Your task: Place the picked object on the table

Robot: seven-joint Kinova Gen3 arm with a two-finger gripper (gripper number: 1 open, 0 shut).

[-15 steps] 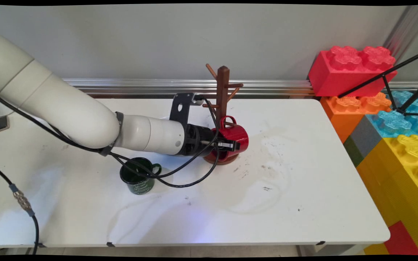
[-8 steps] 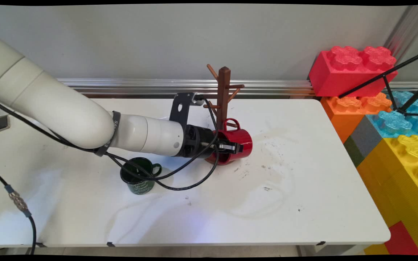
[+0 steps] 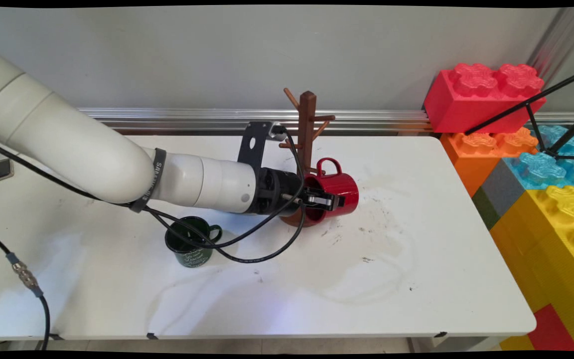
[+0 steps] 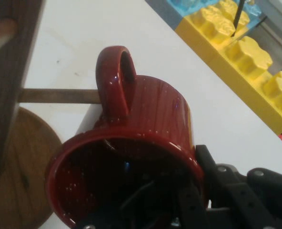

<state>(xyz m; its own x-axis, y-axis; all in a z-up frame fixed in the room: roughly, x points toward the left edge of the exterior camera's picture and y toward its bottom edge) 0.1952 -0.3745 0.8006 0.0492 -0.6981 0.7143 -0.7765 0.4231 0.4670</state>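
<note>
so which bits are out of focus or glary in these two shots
Hand view: the red mug is fairly sharp with small glints on its glaze, while the wooden rack at the left edge is soft and the gripper linkage is dark. Main view: evenly lit, with a soft sheen on the table.

the white arm (image 3: 117,164) is stretched nearly level from the left across the table, black cables hung beneath it. the gripper (image 3: 323,200) is turned sideways, its fingers (image 4: 212,176) closed over the rim wall of a red mug (image 3: 334,192)
</note>
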